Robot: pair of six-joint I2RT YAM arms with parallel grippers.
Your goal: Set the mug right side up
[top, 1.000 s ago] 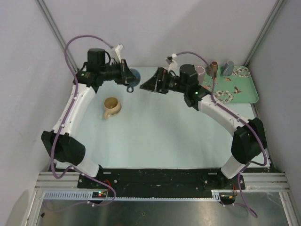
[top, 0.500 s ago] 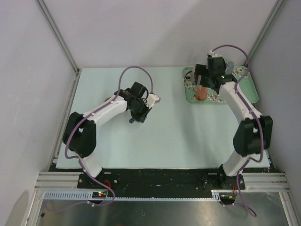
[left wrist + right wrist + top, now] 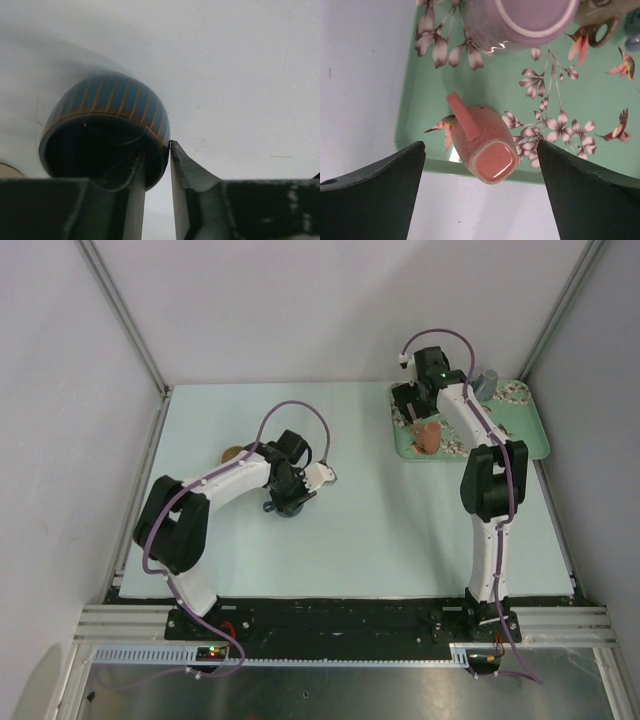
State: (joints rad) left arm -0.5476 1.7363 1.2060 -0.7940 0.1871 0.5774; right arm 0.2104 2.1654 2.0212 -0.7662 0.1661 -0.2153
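Note:
A blue mug (image 3: 107,107) with orange stripes shows its dark mouth to the left wrist camera. My left gripper (image 3: 156,150) is slightly open at its rim, one finger inside and the other against the outside. From above, that gripper (image 3: 283,492) points down mid-table over the mug (image 3: 279,508). A pink mug (image 3: 487,142) stands bottom up near the front edge of the green tray (image 3: 600,90). My right gripper (image 3: 481,145) hangs open above it, one finger on each side and neither touching. The top view shows this mug (image 3: 430,435) just in front of the right gripper (image 3: 418,405).
A tan mug (image 3: 234,452) sits on the table just beyond the left arm. On the flowered tray (image 3: 530,435) a lavender mug (image 3: 520,20) rests upside down, with an olive mug (image 3: 600,15) beside it and a grey-blue one (image 3: 487,383) at the back.
The left gripper has shifted a little nearer with the blue mug and its jaws have eased slightly. The right arm has swung round over the pink mug, jaws still wide.

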